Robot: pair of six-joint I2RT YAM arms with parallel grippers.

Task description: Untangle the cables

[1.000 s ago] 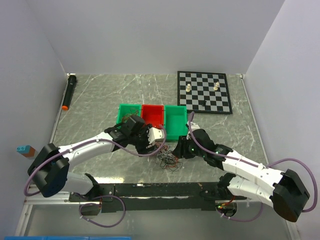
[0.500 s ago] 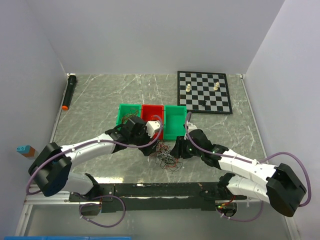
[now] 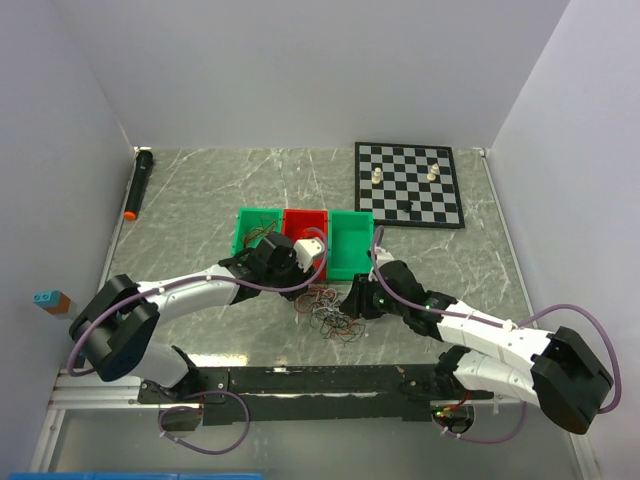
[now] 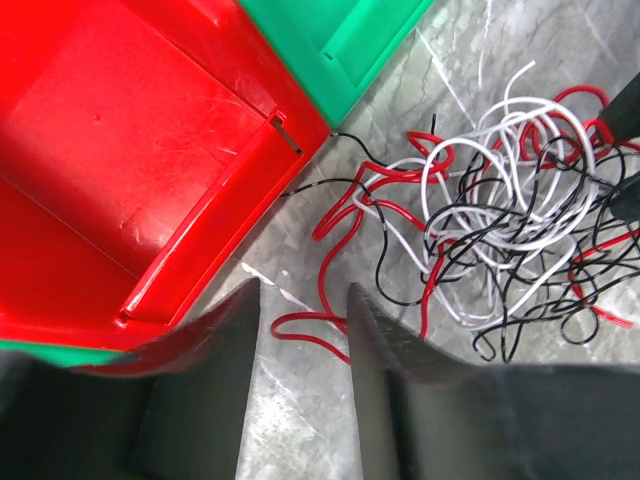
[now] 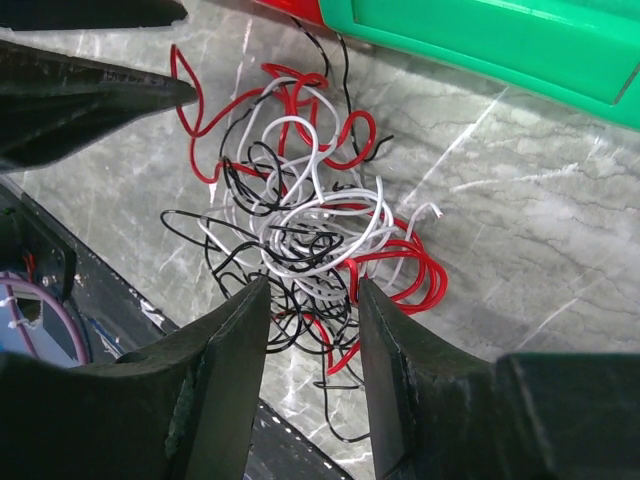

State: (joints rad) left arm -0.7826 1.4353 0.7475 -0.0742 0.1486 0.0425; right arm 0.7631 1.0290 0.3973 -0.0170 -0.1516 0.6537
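Observation:
The cables [image 3: 334, 320] are one loose tangle of thin red, white and black wires on the marble table in front of the bins. In the left wrist view the tangle [image 4: 510, 200] lies to the right, and a red wire loop [image 4: 315, 325] lies on the table between my open fingers. My left gripper [image 4: 302, 290] [image 3: 303, 285] is open and holds nothing. My right gripper [image 5: 312, 285] [image 3: 347, 303] is open, its jaws on either side of the near edge of the tangle [image 5: 305, 230], not closed on it. A few thin wires lie in the left green bin [image 3: 248, 222].
A red bin [image 3: 306, 228] [image 4: 130, 150] and a second green bin [image 3: 350, 245] [image 5: 480, 40] stand right behind the tangle. A chessboard [image 3: 410, 185] with a few pieces lies at the back right. A black marker [image 3: 137, 185] lies at the far left.
My left gripper has moved back toward the red bin, away from the tangle's left end. My right gripper has shifted slightly left, closer to the tangle.

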